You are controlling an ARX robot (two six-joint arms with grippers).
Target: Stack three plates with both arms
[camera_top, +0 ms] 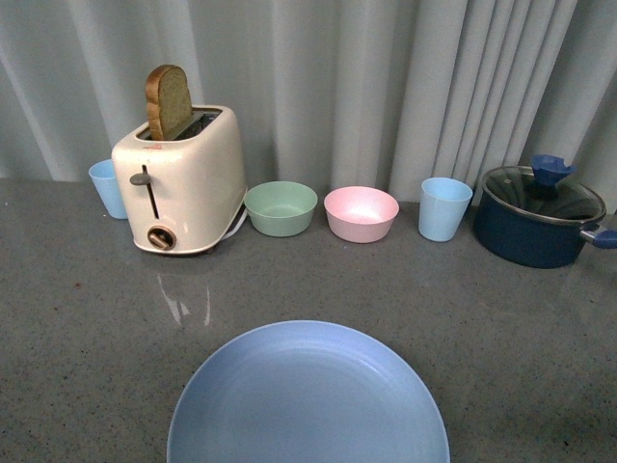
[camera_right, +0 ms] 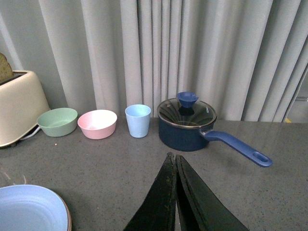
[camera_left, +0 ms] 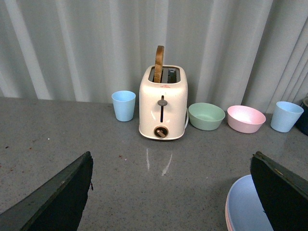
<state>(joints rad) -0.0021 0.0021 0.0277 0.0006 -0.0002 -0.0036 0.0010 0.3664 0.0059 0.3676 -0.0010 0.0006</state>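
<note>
1. The light blue plate (camera_top: 308,395) lies at the near edge of the table (camera_top: 77,318); the grey surface to either side of it is bare.
2. Between the plate and the back row runs an open strip of table.
3. Behind the plate stand the toaster (camera_top: 183,178), green bowl (camera_top: 281,207), pink bowl (camera_top: 361,213), blue cup (camera_top: 444,208) and pot (camera_top: 540,214), closely spaced along the curtain (camera_top: 386,77).
</note>
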